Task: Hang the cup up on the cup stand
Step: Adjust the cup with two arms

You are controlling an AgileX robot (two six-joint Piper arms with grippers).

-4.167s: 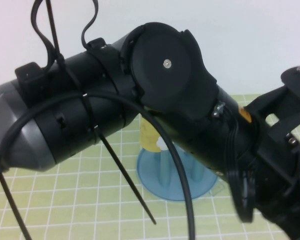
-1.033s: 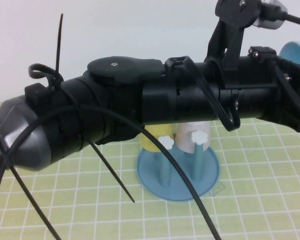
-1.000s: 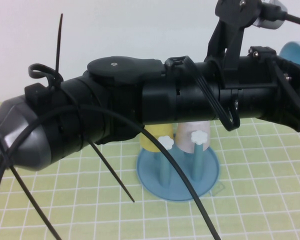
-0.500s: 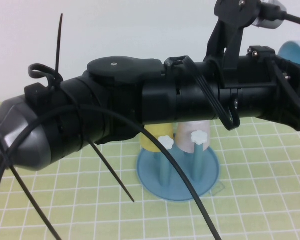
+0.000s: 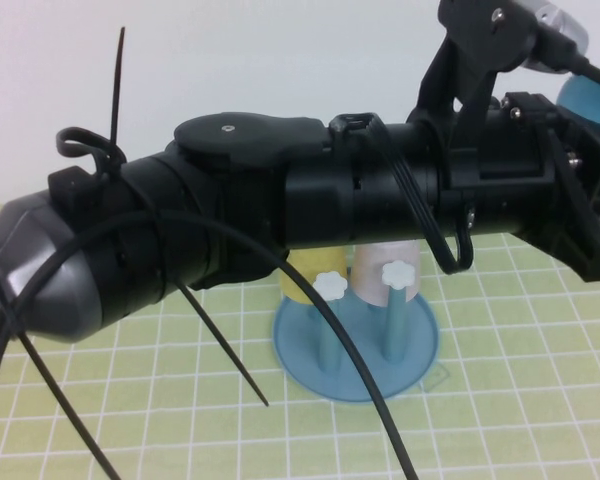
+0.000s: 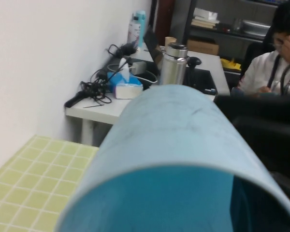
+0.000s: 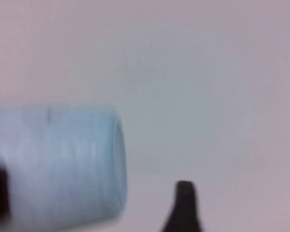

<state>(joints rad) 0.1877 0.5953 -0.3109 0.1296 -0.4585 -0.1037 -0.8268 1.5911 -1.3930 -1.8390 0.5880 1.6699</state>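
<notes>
High view: left gripper [image 6: 261,193] seemingly clamps cup [image 5: 588,100] above cup stand [image 5: 358,350]; right gripper unclear.

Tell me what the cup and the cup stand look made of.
The cup: likely matte plastic, dull even pale blue wall; left gripper holds it raised, right gripper beside it. The cup stand: probably moulded plastic, smooth teal base, faint sheen.

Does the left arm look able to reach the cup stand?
Likely yes: left end effector, shut on cup, hangs above-right of cup stand, front pegs bare; right end effector beside cup.
</notes>
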